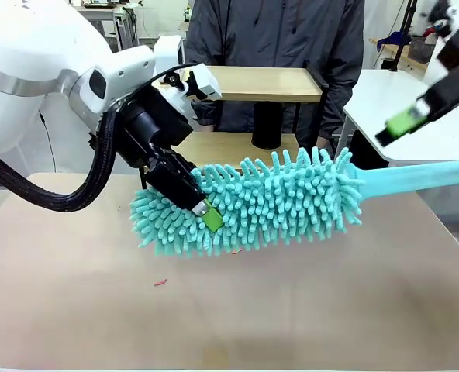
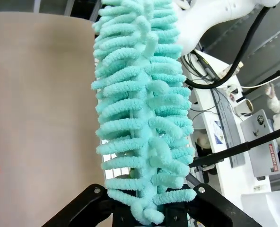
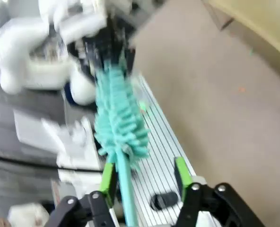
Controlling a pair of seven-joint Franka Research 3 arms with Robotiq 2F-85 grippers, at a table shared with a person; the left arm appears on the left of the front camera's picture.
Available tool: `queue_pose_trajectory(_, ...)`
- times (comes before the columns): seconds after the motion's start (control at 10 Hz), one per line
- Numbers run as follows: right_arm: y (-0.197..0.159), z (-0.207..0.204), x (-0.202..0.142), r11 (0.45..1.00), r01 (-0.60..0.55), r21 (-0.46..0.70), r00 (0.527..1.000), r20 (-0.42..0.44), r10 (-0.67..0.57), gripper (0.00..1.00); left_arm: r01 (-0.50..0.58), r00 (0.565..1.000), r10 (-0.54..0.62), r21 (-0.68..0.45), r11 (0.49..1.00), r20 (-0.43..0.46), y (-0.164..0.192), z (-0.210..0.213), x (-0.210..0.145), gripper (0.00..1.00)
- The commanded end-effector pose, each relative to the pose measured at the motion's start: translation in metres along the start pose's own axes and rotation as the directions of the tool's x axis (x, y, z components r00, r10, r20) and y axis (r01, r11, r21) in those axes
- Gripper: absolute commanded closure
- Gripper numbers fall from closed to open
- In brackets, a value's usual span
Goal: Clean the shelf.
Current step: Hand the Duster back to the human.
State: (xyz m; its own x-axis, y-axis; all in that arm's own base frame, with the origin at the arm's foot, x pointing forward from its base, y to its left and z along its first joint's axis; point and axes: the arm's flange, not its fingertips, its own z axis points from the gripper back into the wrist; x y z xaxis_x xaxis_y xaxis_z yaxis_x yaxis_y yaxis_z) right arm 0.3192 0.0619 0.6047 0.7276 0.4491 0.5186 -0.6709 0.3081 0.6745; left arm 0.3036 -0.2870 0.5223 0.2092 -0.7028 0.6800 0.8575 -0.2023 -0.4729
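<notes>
A teal fluffy duster [image 1: 276, 203] hangs over the tan table, its head in the middle and its handle [image 1: 439, 177] running off to the right. My left gripper [image 1: 201, 208] is shut on the left part of the duster's head; in the left wrist view the duster [image 2: 140, 109] rises from between its jaws [image 2: 149, 213]. My right gripper [image 1: 406, 121] is open, above the handle and apart from it. In the blurred right wrist view the handle [image 3: 123, 189] runs between its open green pads [image 3: 181, 172]. The shelf [image 1: 260, 84] stands behind the duster at the table's far edge.
A person [image 1: 276, 35] stands behind the shelf. A black cylinder [image 1: 267, 124] stands on the shelf's lower board. Small red scraps [image 1: 161, 282] lie on the table [image 1: 307, 318]. A white table [image 1: 392, 97] is at the right.
</notes>
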Motion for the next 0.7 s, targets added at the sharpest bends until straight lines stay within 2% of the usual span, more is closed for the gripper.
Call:
queue_pose_trajectory(0.0,-0.025,0.012,-0.019,0.969,0.227,0.096,0.770,0.591,-0.239,0.00,0.003,1.000,-0.002,-0.029,1.000,0.012,0.001,0.007,-0.013,1.00)
queue_pose_trajectory(0.1,-0.050,0.020,-0.040,0.938,0.289,0.190,0.603,0.725,-0.332,0.00,-0.013,1.000,0.014,-0.033,0.999,0.027,0.004,0.011,-0.017,1.00)
queue_pose_trajectory(0.2,-0.079,0.021,-0.069,0.900,0.364,0.240,0.466,0.790,-0.399,0.00,-0.027,0.999,0.028,-0.025,0.999,0.045,0.005,0.018,-0.022,1.00)
queue_pose_trajectory(0.3,-0.108,0.011,-0.103,0.852,0.429,0.299,0.414,0.774,-0.480,0.00,-0.038,0.996,0.038,-0.011,0.999,0.077,0.005,0.028,-0.026,1.00)
queue_pose_trajectory(0.5,-0.143,-0.019,-0.147,0.784,0.534,0.317,0.492,0.637,-0.593,0.00,-0.060,0.985,0.057,0.014,0.998,0.160,0.007,0.049,-0.034,1.00)
queue_pose_trajectory(0.6,-0.153,-0.039,-0.150,0.703,0.624,0.341,0.497,0.522,-0.694,0.00,-0.072,0.976,0.062,0.042,0.997,0.209,0.008,0.063,-0.039,1.00)
